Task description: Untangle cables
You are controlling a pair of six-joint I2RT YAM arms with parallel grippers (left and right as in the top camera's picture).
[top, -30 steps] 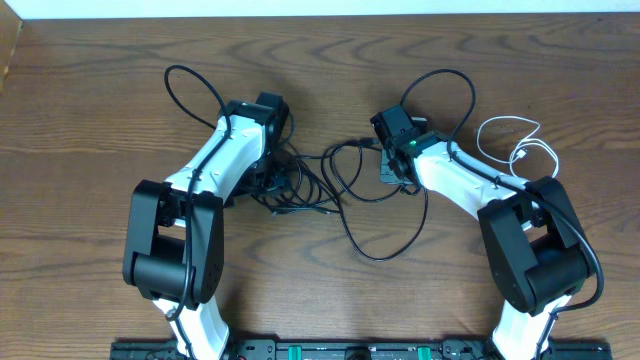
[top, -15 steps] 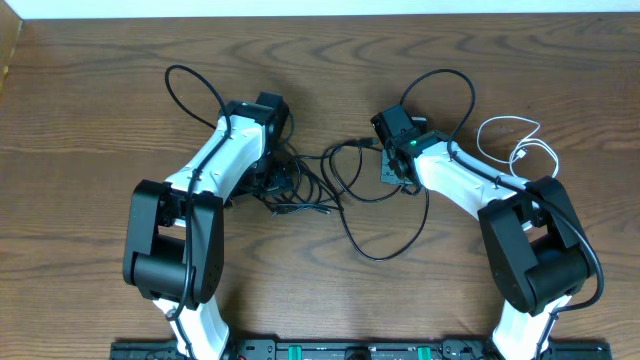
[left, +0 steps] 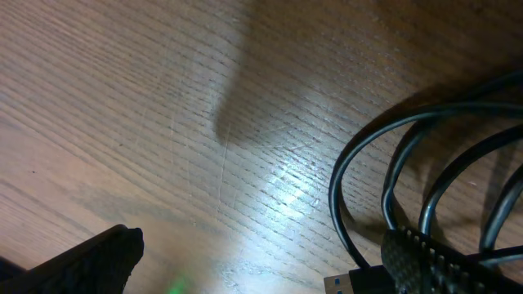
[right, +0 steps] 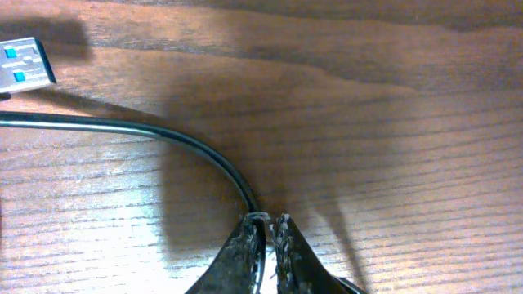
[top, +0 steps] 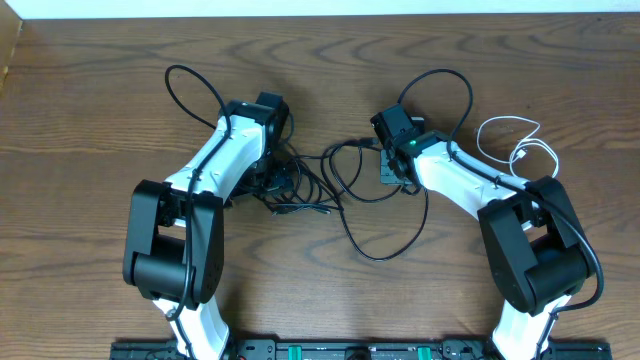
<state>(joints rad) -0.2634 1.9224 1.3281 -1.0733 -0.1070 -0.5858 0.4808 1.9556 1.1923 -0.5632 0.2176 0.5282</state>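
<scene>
Furthest left, the left gripper [left: 261, 245] hangs low over the table [top: 90, 120] with its fingers spread wide and nothing between them. In its wrist view I see one finger [left: 90, 261] at the bottom left and the other at the bottom right. Loops of the black cables [top: 305, 188] lie against that right-hand one, and a plug [left: 350, 284] with a plain metal tip sits just beside it.

From overhead, the tangle lies between the two arms, closer to the left arm [top: 215, 160]. One long loop swings out of it toward the near edge.

The right gripper [right: 268, 227] is pinched closed on one black cable [right: 196, 151], which runs in flat along the wood and curves up into the fingertips. A second plug [right: 24, 69], blue inside, lies apart from the fingers; I cannot tell whether it belongs to the held cable.

Far right, the white cable [top: 515, 148] lies in loose loops beside the right arm [top: 470, 185], well apart from the tangle.
</scene>
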